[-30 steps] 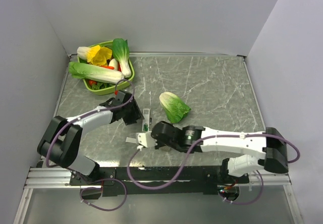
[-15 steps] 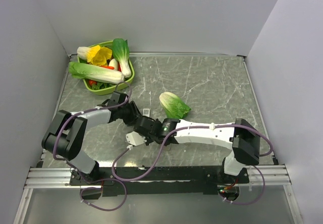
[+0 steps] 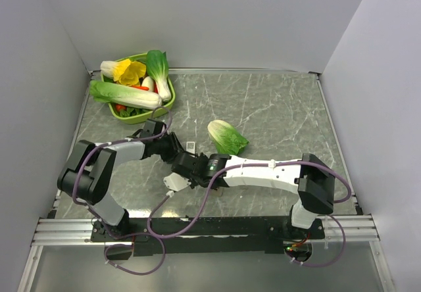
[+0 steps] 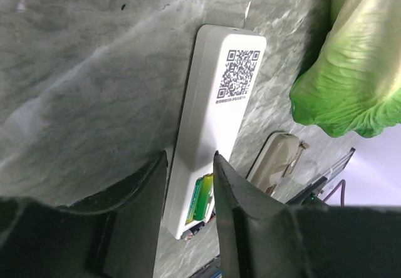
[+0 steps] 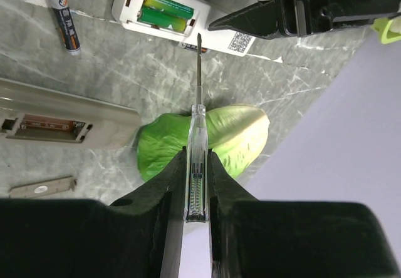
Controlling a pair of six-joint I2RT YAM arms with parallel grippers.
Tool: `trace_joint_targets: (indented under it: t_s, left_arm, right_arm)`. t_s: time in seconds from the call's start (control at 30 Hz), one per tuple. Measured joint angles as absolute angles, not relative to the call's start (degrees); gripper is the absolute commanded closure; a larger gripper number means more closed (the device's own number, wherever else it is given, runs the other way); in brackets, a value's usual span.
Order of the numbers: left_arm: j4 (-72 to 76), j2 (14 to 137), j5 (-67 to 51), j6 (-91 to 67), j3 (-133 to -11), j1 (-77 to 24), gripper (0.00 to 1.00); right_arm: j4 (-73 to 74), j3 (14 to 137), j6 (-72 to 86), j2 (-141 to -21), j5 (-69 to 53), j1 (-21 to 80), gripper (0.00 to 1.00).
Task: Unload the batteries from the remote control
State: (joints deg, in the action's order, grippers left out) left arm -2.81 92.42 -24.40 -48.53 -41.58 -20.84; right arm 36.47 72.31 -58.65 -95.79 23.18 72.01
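Observation:
The white remote control [image 4: 219, 102] lies back up on the table, with a QR label and its battery compartment open. Two green batteries [image 4: 202, 198] sit in it; they also show in the right wrist view [image 5: 164, 12]. My left gripper [image 4: 191, 162] is partly open around the remote's sides near the compartment. My right gripper [image 5: 197, 156] is shut on a clear-handled screwdriver [image 5: 197, 121], whose tip hovers just beside the compartment's edge. One dark loose battery [image 5: 64, 20] lies on the table beside the remote. In the top view both grippers meet at the remote [image 3: 191, 146].
A beige second remote [image 5: 62, 124] with an empty compartment lies near, and a small flat cover [image 5: 41, 187] beside it. A half cabbage [image 3: 227, 139] lies just right of the grippers. A green basket [image 3: 170, 93] of vegetables stands at the back left.
My right arm has stretched left and forward, bringing the screwdriver up to the remote. My left gripper has barely moved at the remote.

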Motion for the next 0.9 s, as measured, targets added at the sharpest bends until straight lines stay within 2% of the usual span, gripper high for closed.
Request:
trace_joint_targets:
  t_s: [0.9]
  left_arm:
    - [2.0, 94.3, -27.0, -49.0, -40.7, -21.1, 0.67]
  right_arm:
    - [35.7, 71.7, -66.2, -99.0, 25.0, 74.9, 1.0]
